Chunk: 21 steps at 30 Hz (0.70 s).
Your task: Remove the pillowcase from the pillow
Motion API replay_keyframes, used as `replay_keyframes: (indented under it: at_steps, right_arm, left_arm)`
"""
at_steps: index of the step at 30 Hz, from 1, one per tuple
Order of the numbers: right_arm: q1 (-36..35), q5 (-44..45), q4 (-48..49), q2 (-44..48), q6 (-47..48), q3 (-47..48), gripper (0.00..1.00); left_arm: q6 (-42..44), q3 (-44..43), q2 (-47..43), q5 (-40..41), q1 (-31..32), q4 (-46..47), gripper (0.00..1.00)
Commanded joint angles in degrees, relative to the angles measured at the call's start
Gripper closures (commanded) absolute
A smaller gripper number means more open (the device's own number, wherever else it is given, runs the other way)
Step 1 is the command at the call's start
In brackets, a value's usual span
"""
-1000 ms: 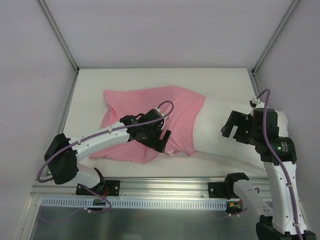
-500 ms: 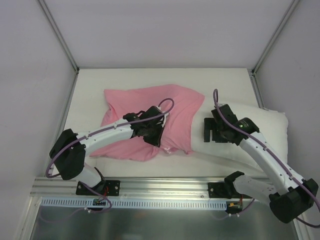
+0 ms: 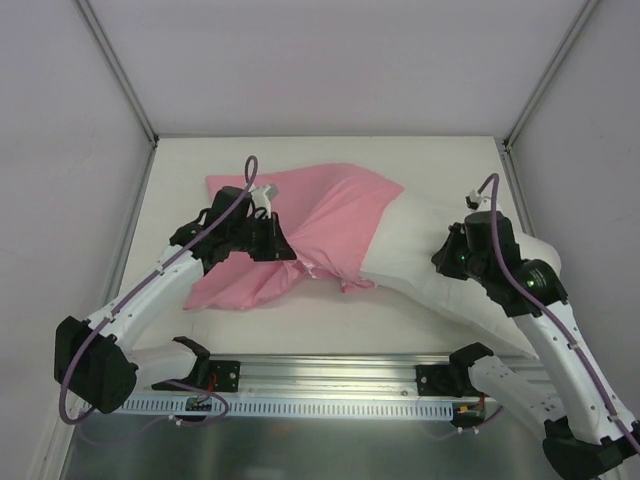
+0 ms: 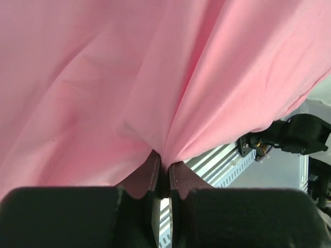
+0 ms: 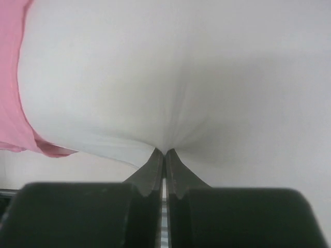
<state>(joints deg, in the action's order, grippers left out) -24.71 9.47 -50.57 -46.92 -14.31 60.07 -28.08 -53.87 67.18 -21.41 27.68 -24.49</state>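
Observation:
The pink pillowcase covers the left part of the white pillow, whose right part lies bare. My left gripper is shut on a pinched fold of the pillowcase, which hangs taut and lifted from its fingertips. My right gripper is shut on a pinch of the pillow's white fabric, which puckers at its tips. The pillowcase's edge shows at the left of the right wrist view.
The pillow lies on a white table between grey walls. A metal rail with the arm bases runs along the near edge; it also shows beneath the cloth as the rail in the left wrist view.
The left gripper has pulled the pinched pillowcase leftward and up, baring more pillow. The right gripper has shut on the pillow and drawn back to the right.

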Motion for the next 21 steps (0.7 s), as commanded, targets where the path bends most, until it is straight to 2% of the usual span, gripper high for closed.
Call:
replay_keyframes:
  at_steps: [1,7,11,14,18,19,20,21]
  right_arm:
    - [3.00,15.21,-12.43,6.12,1.03,7.93,0.99]
    - [3.00,18.65,-18.33,9.64,1.39,11.56,0.99]
    - [3.00,17.51,-19.48,12.28,0.33,5.61,0.99]
    - [3.00,13.04,-19.31,14.30,-1.07,1.81,0.99]
    - [2.91,4.70,-16.77,14.66,0.41,-0.66,0.99]
    - [3.00,3.72,-15.54,14.31,0.85,0.04,0.97]
    - [2.91,2.66,-15.01,13.00,1.38,0.91,0.84]
    - [2.91,1.26,-14.74,12.21,1.99,3.10,0.55]
  left_arm:
    - [1.36,-0.54,-0.82,6.56,-6.76,-8.38,1.00]
    - [0.92,-1.24,-1.43,6.73,-12.82,-9.96,1.00]
    - [0.13,-1.50,-3.62,7.43,-16.60,-11.45,1.00]
    - [0.39,-1.77,-5.56,7.17,-17.84,-12.25,1.00]
    - [1.53,-1.16,-7.67,0.17,-17.75,-12.42,1.00]
    - [1.45,-0.63,-8.37,-1.08,-17.66,-12.42,1.00]
    - [1.62,0.85,-10.03,-1.79,-16.88,-12.42,1.00]
    - [1.62,1.74,-11.01,-2.14,-15.91,-12.68,1.00]
